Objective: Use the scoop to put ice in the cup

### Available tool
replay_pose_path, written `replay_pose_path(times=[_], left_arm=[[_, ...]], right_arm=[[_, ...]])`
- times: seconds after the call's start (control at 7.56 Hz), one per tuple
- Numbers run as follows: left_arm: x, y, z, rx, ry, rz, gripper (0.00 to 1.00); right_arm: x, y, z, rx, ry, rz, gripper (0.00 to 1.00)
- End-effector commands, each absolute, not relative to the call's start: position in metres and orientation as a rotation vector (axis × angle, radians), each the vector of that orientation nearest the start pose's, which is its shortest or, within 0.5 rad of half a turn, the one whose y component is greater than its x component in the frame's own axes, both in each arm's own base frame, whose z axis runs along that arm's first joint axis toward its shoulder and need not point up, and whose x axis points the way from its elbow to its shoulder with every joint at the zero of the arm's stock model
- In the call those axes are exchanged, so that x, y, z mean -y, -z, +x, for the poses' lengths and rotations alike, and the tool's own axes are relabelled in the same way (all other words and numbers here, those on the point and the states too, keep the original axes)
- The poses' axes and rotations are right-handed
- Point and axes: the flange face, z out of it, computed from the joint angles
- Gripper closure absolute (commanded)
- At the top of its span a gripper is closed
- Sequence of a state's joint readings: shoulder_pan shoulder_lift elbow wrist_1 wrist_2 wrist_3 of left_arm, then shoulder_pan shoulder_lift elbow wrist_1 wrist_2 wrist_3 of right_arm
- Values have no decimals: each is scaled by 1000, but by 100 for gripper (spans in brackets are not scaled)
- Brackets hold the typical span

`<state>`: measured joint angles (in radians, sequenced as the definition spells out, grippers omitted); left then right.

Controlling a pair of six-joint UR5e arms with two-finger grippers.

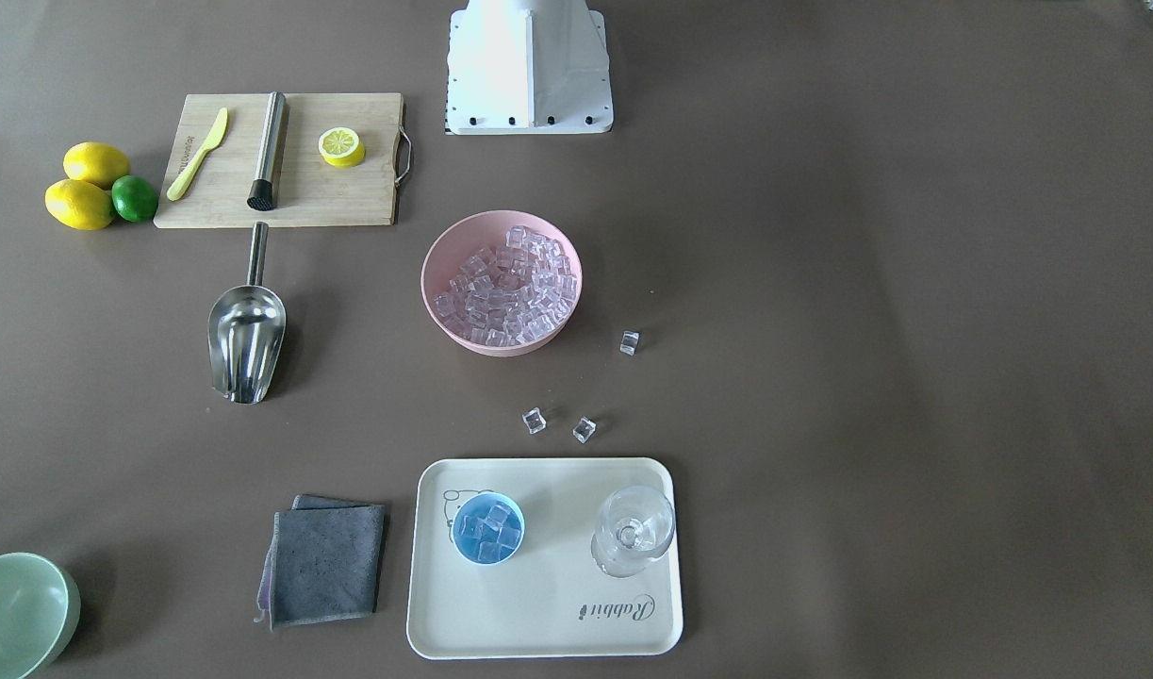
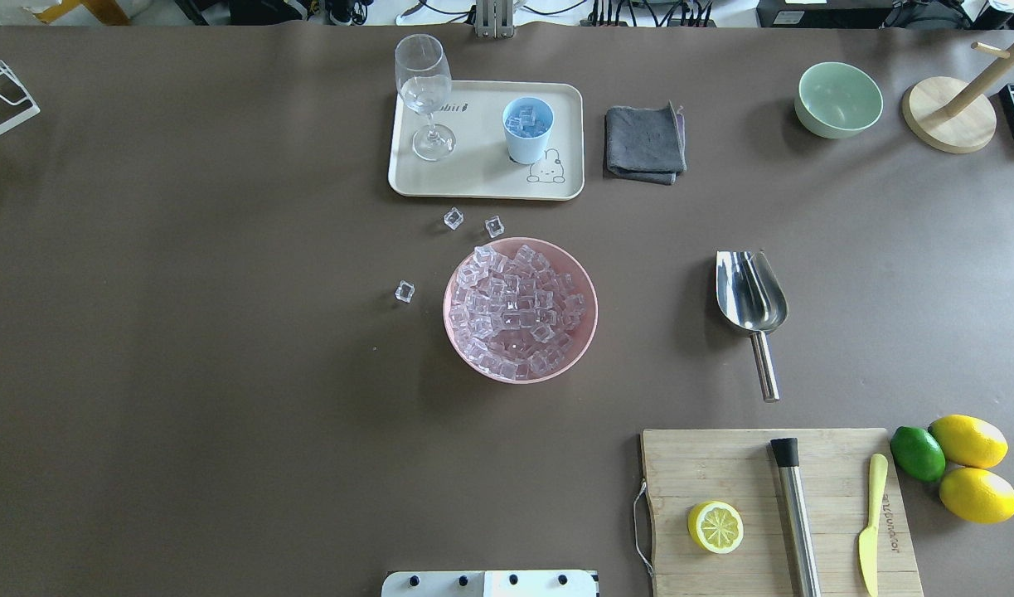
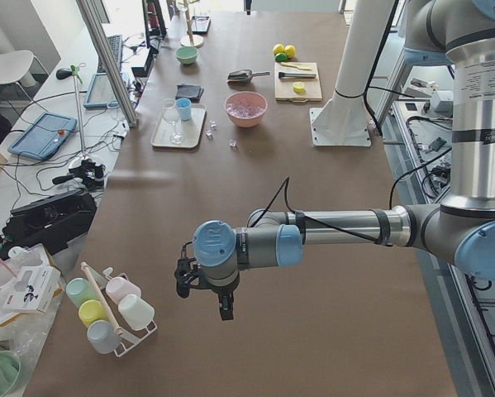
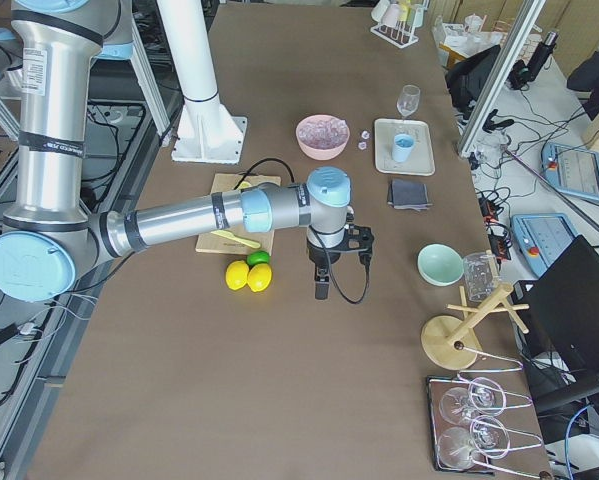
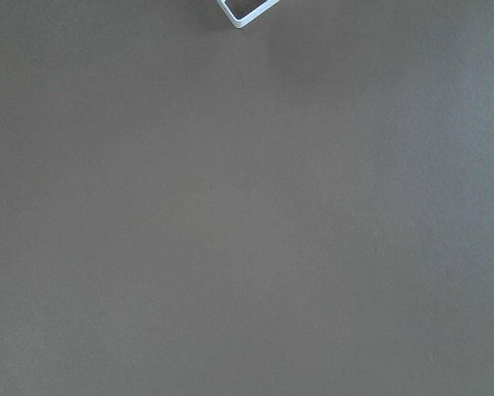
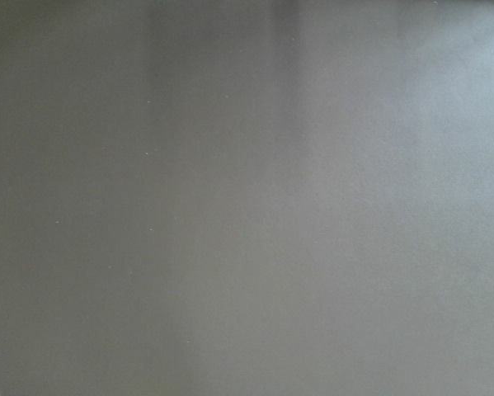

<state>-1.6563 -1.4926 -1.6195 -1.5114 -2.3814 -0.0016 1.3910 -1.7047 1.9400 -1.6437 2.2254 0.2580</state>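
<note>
On the far tray (image 2: 473, 178) the cup (image 2: 527, 141) holds ice (image 2: 526, 123); the scoop (image 2: 751, 290) lies unheld; for the left gripper (image 3: 225, 311) and the right gripper (image 4: 321, 290) I cannot tell if open.

- Cup (image 2: 527, 143) upright on tray (image 2: 482, 170), ice (image 2: 526, 124) inside.
- Pink bowl (image 2: 519, 379) heaped with ice; three loose cubes (image 2: 453, 218) near.
- Scoop (image 2: 751, 290) flat on table (image 2: 183, 332), right of bowl, apart.

Robotics lab — 2 robot arms (image 3: 330, 227), floor cables (image 3: 32, 168), a tablet (image 3: 42, 132).

The bowl (image 2: 588, 319) holds ice (image 2: 519, 311). Beyond bowl, tray (image 2: 482, 170) carries cup (image 2: 527, 141), ice inside, and glass (image 2: 424, 91). Two loose cubes (image 2: 453, 218) between bowl and tray, one left of bowl. Right of bowl: scoop (image 2: 751, 290); cutting board (image 2: 722, 473) right, nearer robot.
</note>
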Motion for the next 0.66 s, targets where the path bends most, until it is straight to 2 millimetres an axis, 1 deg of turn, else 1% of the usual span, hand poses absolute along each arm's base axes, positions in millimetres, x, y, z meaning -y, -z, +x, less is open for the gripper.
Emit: replay_pose_path(times=[0.0, 0.13, 0.26, 0.4, 0.53], left_arm=[[445, -676, -99, -814, 115, -51, 2], [445, -675, -99, -813, 114, -49, 2], [445, -676, -99, -814, 116, -52, 2], [445, -676, -99, -814, 116, -52, 2], [445, -676, -99, -814, 116, -52, 2]], right_arm=[[415, -613, 67, 680, -16, 15, 0], [407, -622, 77, 684, -17, 13, 0], [407, -622, 77, 699, -19, 14, 0], [412, -623, 77, 686, -19, 15, 0], [413, -629, 77, 692, -23, 5, 0]])
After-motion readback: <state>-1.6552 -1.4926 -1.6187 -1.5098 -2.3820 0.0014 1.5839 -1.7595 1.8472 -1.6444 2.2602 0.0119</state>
